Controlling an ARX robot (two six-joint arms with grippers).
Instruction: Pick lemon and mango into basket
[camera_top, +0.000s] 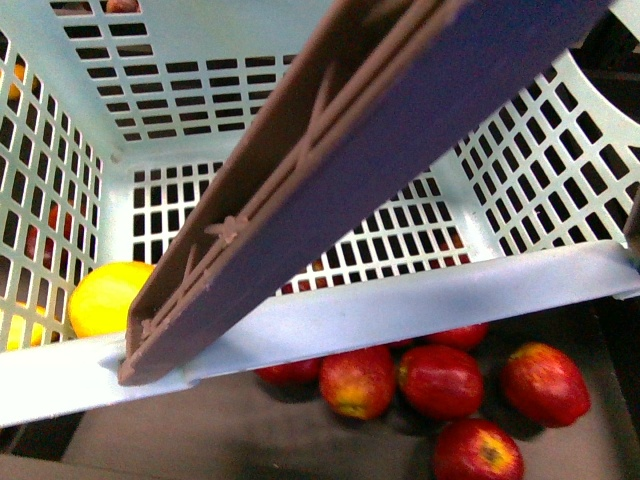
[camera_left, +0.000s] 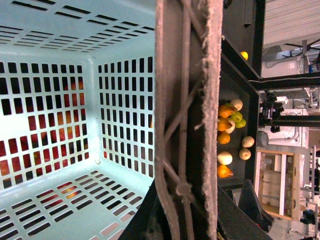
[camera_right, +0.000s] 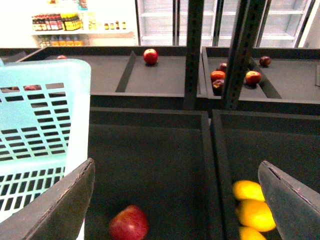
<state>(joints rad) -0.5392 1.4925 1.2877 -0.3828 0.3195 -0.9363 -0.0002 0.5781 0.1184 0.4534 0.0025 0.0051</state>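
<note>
**Front view:** light teal slotted plastic basket (camera_top: 400, 310), brown swing handle (camera_top: 330, 170) raised across it. Plain yellow oval lemon (camera_top: 105, 297) apparently inside, near-left corner. Mango not identified.

**Left wrist view:** left gripper (camera_left: 187, 225) seemingly clamped on the handle.

**Right wrist view:** right gripper (camera_right: 180, 200) wide open, empty, over a dark bin (camera_right: 150, 150). Yellow fruits (camera_right: 252, 210) lie in the adjoining compartment.

**Progress, judged:** about half done.

The front camera is looking down from very close into the basket (camera_top: 300, 330), with the brown handle (camera_top: 330, 170) crossing right in front of it. The left wrist camera is sitting almost against that handle and is looking into the same basket. The right wrist camera is looking farther out, past the right gripper (camera_right: 175, 200), over dark bins (camera_right: 150, 150). All 3 are seeing the basket.
</note>
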